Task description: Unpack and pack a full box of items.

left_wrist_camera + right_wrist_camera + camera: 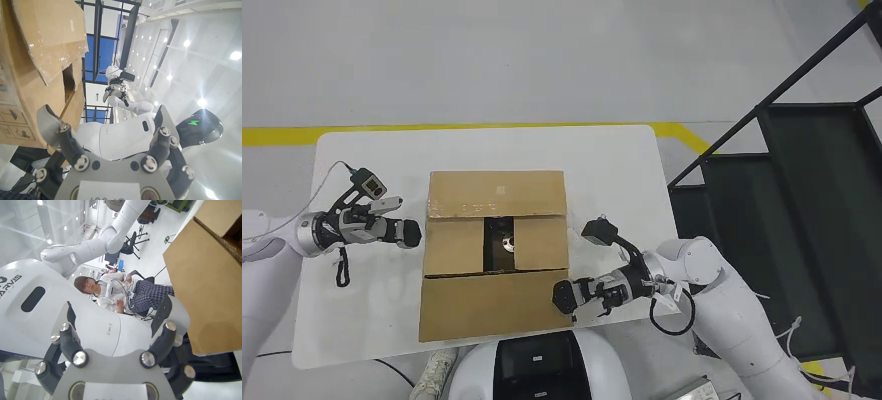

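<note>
The cardboard box sat in the middle of the white table, its top parted over a dark gap, with the left gripper spread wide just beside its left side and the right gripper, equally wide, at its near right corner.

We find the scene bright, lit from above. In the left wrist view round ceiling lamps burn out white with streaks of flare, and clear tape on the box gives small glints. The table is evenly pale, the box's inside dark. Both wrist views bend lines near their edges
</note>
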Controlling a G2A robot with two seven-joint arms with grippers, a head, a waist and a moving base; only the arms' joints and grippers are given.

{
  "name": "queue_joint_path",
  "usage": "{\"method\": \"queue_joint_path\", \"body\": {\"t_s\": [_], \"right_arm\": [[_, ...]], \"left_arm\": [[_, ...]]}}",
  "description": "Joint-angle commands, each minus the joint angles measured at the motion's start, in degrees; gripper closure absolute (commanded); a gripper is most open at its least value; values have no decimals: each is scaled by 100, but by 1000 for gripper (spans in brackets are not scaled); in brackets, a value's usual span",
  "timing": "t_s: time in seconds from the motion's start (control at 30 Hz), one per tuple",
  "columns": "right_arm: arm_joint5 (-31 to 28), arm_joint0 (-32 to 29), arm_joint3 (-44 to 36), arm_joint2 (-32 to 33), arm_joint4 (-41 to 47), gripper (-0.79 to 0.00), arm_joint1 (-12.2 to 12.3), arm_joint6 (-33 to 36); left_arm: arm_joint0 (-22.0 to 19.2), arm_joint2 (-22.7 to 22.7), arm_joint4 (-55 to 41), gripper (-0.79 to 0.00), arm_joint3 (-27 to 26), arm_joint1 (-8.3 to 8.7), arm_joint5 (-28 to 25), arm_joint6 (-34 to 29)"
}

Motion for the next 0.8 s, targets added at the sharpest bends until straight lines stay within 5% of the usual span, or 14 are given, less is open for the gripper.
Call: {"method": "queue_joint_path", "body": {"t_s": [0.0,0.5,0.77], "right_arm": [[-16,-1,-15,4,60,-785,9,11],[-26,71,171,-2,367,-785,72,24],[-28,89,248,38,425,-785,106,-12]], "left_arm": [[-118,172,-34,-785,102,-25,-23,0],[-1186,1151,-208,-785,1131,-419,-360,0],[-1460,1349,-728,-785,1117,-513,-581,0]]}}
